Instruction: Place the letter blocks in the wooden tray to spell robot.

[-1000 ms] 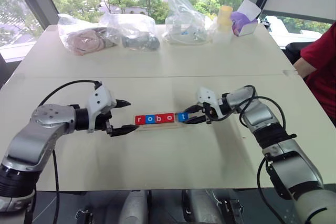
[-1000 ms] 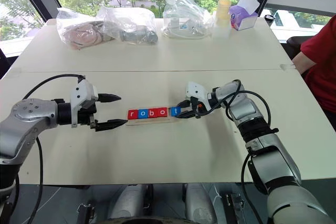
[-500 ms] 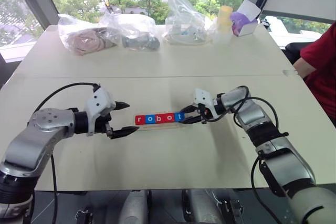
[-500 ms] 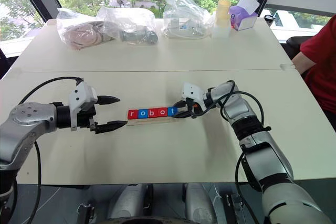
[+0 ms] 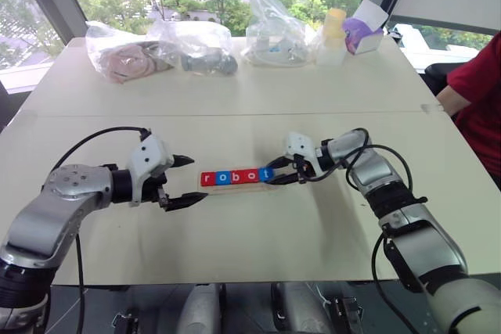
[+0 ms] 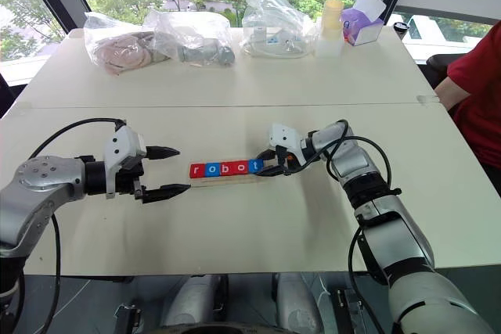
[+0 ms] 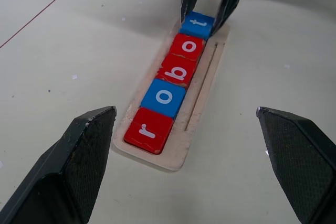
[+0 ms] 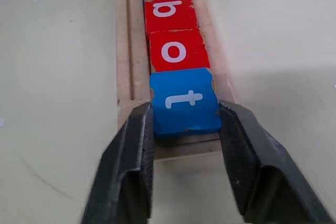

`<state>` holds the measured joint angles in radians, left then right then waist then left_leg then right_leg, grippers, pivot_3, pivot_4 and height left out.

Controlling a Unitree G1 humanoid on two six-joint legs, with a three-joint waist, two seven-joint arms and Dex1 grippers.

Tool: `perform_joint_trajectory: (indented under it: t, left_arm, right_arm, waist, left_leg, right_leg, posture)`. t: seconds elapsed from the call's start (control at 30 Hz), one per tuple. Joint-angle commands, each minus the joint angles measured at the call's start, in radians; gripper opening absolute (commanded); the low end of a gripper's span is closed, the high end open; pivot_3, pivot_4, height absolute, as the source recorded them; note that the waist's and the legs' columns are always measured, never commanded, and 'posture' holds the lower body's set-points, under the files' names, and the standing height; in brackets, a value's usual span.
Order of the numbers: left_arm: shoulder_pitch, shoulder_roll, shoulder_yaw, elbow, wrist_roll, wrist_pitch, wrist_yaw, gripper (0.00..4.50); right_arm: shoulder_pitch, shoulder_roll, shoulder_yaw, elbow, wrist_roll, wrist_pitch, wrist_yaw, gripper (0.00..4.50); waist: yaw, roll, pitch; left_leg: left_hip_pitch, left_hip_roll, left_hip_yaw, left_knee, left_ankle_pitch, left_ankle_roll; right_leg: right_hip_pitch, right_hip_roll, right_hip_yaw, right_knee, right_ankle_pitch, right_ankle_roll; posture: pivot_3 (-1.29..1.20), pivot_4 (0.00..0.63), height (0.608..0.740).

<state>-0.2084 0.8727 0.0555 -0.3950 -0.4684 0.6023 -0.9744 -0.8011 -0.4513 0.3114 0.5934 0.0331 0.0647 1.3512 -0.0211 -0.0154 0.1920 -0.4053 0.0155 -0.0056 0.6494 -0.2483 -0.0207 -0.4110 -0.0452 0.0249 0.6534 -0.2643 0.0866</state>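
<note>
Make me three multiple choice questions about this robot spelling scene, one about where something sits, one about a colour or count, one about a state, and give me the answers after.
1. Where is the t block?
A. At the end of the wooden tray nearest the right claw
B. On the table beside the tray
C. Between the left claw's fingers

2. How many of the five letter blocks are red?
A. One
B. Three
C. Five

3. How does the left claw stand?
A. Shut on the r block
B. Open, holding nothing
C. Shut, pressing on the tray

Answers:
1. A: the right wrist view shows the t block lying in the tray's end, between the right claw's fingers.
2. B: the r block, the b block and the second o block are red; the first o block and the t block are blue.
3. B: its fingers stand wide apart, short of the tray.
</note>
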Motion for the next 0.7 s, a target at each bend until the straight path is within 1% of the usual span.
perform_joint_trajectory:
  t: [0.03,0.07,0.1,0.27,0.43,0.5,0.6,0.7]
  left_arm:
    - [-0.005,0.005,0.012,-0.014,0.0,-0.014,0.0,4.5]
    - [-0.004,0.005,0.013,-0.015,-0.001,-0.013,-0.001,4.5]
    - [-0.003,0.006,0.014,-0.016,-0.001,-0.013,0.0,4.5]
    - [-0.001,0.003,0.011,-0.02,-0.004,-0.008,0.001,4.5]
    - [-0.002,0.002,0.01,-0.02,-0.006,-0.007,0.0,4.5]
    - [-0.007,0.003,0.007,-0.015,-0.003,-0.009,-0.002,4.5]
    - [-0.017,0.0,-0.005,-0.006,0.002,-0.013,-0.006,4.5]
    - [-0.023,0.0,-0.014,-0.001,0.01,-0.019,-0.009,4.5]
  right_arm:
    - [-0.007,0.003,-0.019,-0.022,0.007,0.011,-0.016,3.51]
    - [-0.007,0.001,-0.024,-0.028,0.01,0.017,-0.018,4.05]
    - [-0.007,-0.001,-0.03,-0.037,0.017,0.026,-0.018,4.44]
    - [0.042,-0.018,-0.069,-0.169,0.065,0.125,-0.038,4.44]
    - [0.095,-0.03,-0.107,-0.284,0.085,0.196,-0.101,4.44]
    - [0.108,-0.041,-0.117,-0.286,0.072,0.18,-0.136,4.44]
    - [0.111,-0.055,-0.107,-0.237,0.032,0.118,-0.185,4.44]
    - [0.101,-0.051,-0.104,-0.197,0.025,0.092,-0.203,4.44]
  waist:
    - [0.001,0.0,0.0]
    - [0.001,0.0,0.0]
    - [0.002,0.0,0.0]
    - [0.003,0.0,0.0]
    - [0.003,0.0,0.0]
    - [0.004,0.0,0.0]
    - [0.004,0.0,0.0]
    - [0.002,0.0,0.0]
  left_leg:
    - [0.0,0.0,0.0,0.0,0.0,0.0]
    - [0.0,0.0,0.0,0.0,0.0,0.0]
    - [0.0,0.0,0.0,0.0,0.0,0.0]
    - [0.0,0.0,0.0,0.0,0.0,0.0]
    - [-0.001,0.0,-0.001,0.0,0.0,0.0]
    - [0.0,0.0,0.0,0.0,0.0,0.0]
    - [0.0,0.0,0.0,0.0,0.0,0.0]
    - [0.0,-0.001,0.0,0.0,0.0,0.0]
  right_leg:
    - [0.0,0.0,0.0,0.0,0.0,0.0]
    - [0.0,0.0,0.0,0.0,0.0,0.0]
    - [0.0,0.0,0.0,0.0,0.0,0.0]
    - [0.0,-0.001,0.0,0.0,0.0,0.0]
    - [0.0,-0.001,0.0,0.0,0.0,0.0]
    - [0.0,-0.001,0.0,0.0,0.0,0.0]
    - [0.0,-0.001,0.0,0.0,0.0,0.0]
    - [0.0,0.0,0.0,0.0,0.0,0.0]
  posture:
    - [0.0,0.15,0.74]
    - [0.0,0.15,0.74]
    - [0.0,0.15,0.74]
    - [0.0,0.15,0.74]
    - [0.0,0.15,0.74]
    - [0.0,0.15,0.74]
    - [0.0,0.15,0.74]
    - [0.0,0.15,0.74]
